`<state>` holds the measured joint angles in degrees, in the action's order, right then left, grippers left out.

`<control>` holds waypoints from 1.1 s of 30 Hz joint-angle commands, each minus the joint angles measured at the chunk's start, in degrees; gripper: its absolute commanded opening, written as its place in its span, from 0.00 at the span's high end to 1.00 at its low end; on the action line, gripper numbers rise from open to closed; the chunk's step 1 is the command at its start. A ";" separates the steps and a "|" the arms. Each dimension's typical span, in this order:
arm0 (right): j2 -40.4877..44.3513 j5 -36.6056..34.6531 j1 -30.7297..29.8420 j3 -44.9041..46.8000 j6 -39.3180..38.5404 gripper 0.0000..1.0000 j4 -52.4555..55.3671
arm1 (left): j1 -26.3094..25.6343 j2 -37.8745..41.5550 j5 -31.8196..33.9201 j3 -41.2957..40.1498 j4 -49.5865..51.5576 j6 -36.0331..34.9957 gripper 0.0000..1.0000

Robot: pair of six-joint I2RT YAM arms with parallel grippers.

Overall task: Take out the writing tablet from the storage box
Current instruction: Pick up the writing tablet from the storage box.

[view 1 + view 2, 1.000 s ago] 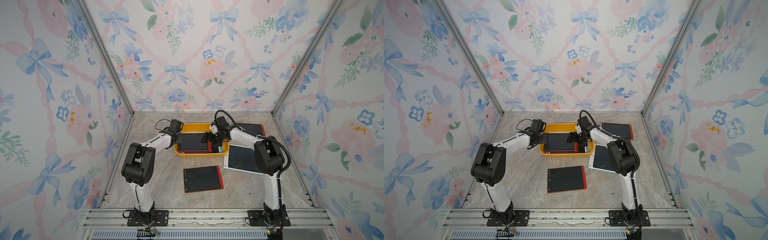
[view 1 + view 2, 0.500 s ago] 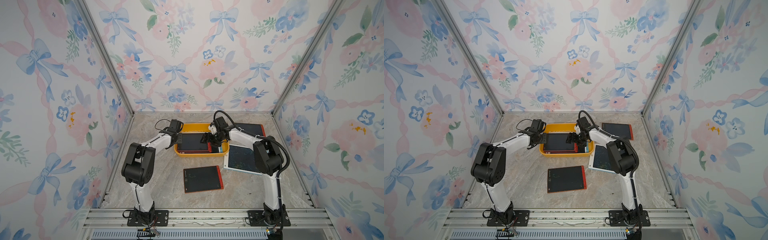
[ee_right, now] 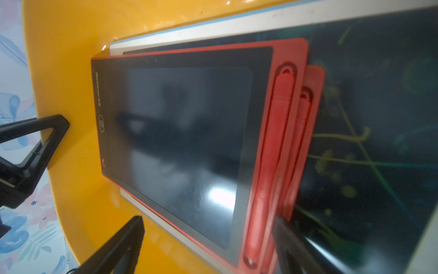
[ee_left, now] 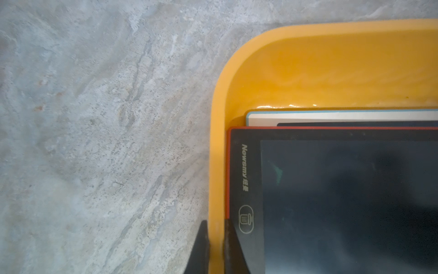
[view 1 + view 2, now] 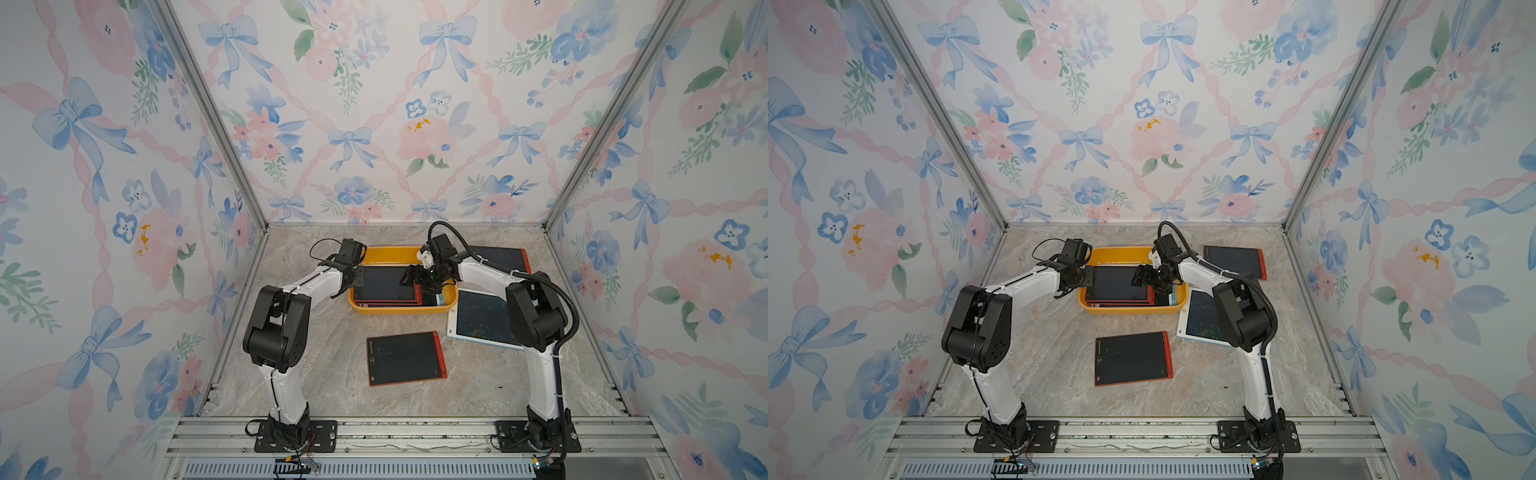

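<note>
The storage box [image 5: 399, 311] [image 5: 1129, 309] is a shallow yellow-orange tub at the back middle of the table. It holds a stack of writing tablets, with a red-framed, dark-screened one [image 5: 386, 286] [image 3: 180, 142] on top and a white-framed one [image 4: 331, 116] beneath. My left gripper [image 5: 358, 277] [image 4: 216, 237] is shut on the box's left rim [image 4: 218, 142], one finger outside and one inside. My right gripper [image 5: 417, 278] [image 3: 208, 220] hangs open low over the stack's right end. One of its fingers is over the yellow floor, the other by the red stylus edge.
A red-framed tablet [image 5: 405, 358] lies flat in front of the box. A white-framed tablet [image 5: 482, 318] lies to the box's right, partly under my right arm. Another red-framed one [image 5: 503, 259] lies at the back right. Flowered walls close in three sides.
My right gripper has edged slightly left over the tablets, still open. The left gripper keeps its hold on the rim and the box has not moved.
</note>
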<state>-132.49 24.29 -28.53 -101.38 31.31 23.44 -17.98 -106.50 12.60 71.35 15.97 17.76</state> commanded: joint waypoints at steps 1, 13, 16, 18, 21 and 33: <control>-0.61 5.89 -1.28 2.43 1.78 0.13 -4.33 | -1.14 -0.60 -3.09 -0.60 2.51 -1.24 1.00; 4.74 9.63 0.50 7.63 6.50 0.13 -12.27 | -1.18 -0.52 -3.17 -0.60 2.54 -1.32 1.00; 6.23 10.24 0.98 9.13 7.65 0.13 -14.30 | -1.18 -0.42 -3.17 -0.55 2.55 -1.29 1.00; 6.92 10.48 1.25 9.75 8.17 0.13 -15.00 | -1.22 -0.38 -3.11 -0.60 2.51 -1.32 1.00; 7.89 11.32 1.62 10.80 9.47 0.13 -16.96 | -1.27 -0.38 -3.10 -0.60 2.50 -1.32 1.00; 10.73 13.90 1.91 12.87 13.79 0.13 -22.49 | -1.27 -0.44 -2.97 -0.60 2.54 -1.32 1.00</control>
<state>-123.35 32.75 -25.54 -89.30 42.89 7.14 -17.98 -106.50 12.62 71.35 15.97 17.74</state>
